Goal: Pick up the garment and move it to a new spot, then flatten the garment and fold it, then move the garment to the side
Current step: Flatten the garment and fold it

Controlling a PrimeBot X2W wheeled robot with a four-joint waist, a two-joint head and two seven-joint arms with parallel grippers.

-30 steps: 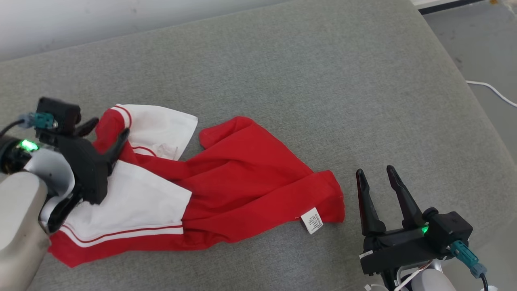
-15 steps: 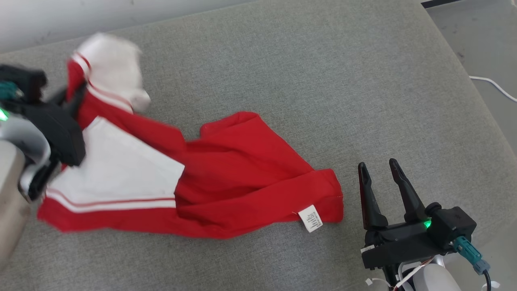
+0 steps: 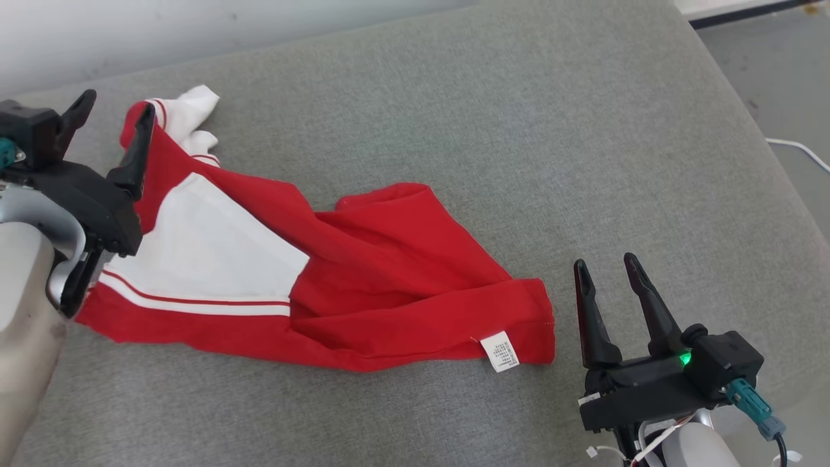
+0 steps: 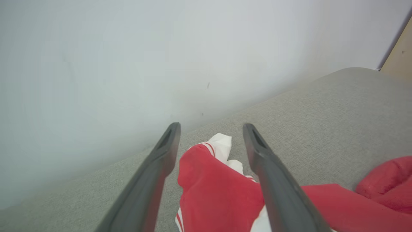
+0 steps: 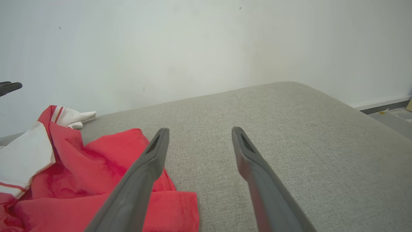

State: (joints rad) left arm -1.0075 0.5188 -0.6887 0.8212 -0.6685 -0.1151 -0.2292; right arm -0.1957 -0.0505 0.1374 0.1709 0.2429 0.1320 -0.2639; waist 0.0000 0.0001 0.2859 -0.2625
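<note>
Head view is showing the red-and-white garment (image 3: 363, 285) lying spread on the grey cushion (image 3: 519, 130), left jaws gaping open around its sleeve end, right jaws standing open just beside its labelled hem.

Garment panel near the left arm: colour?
White panel with a thin red stripe, on a red garment; clearest in head view.

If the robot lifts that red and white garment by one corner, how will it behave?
Probably floppy: the garment lies in soft folds, so it should sag from one grip. Likely light, since the cloth looks thin. Pushed, it may bunch on the textured cushion.
</note>
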